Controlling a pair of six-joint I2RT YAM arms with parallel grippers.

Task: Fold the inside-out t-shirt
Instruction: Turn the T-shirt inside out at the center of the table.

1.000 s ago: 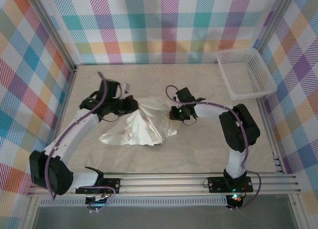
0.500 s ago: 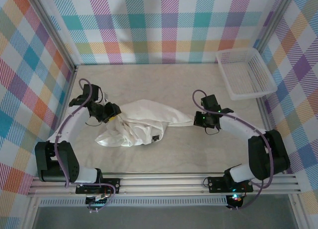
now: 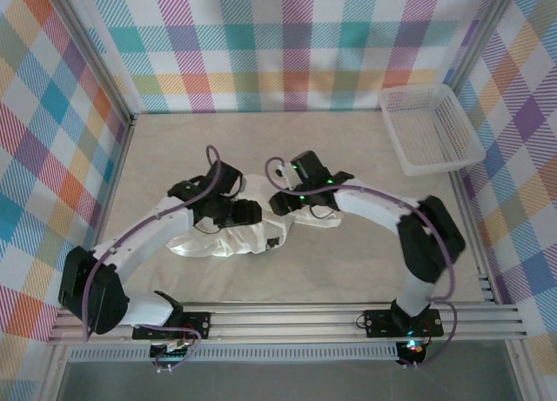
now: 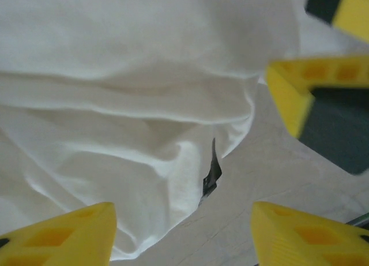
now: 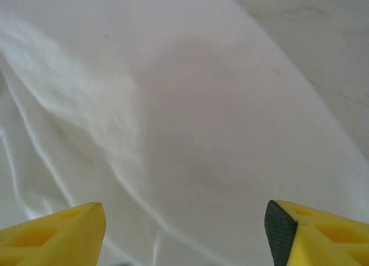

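Observation:
The inside-out t-shirt [image 3: 222,243] lies bunched in a white heap at mid-table, its small dark tag [image 3: 272,242] at the near right edge. My left gripper [image 3: 250,212] hovers over the heap's top, open, with nothing between its yellow fingers. In the left wrist view the t-shirt [image 4: 115,104] folds lie below the left gripper [image 4: 183,237], the tag [image 4: 211,173] stands at the cloth edge, and the other arm's fingers [image 4: 314,84] show at the upper right. My right gripper [image 3: 278,203] faces it closely, open over smooth t-shirt [image 5: 190,116] fabric; the right gripper [image 5: 184,237] holds nothing.
A white mesh basket [image 3: 431,127] stands at the back right corner. Checked walls close in the beige table [image 3: 348,262] on three sides, and a metal rail [image 3: 348,314] runs along the near edge by the arm bases.
Half a second ago the arms were spread apart with the shirt stretched between them. Both have swung back to the middle, both grippers have opened, and the shirt has slumped into a heap.

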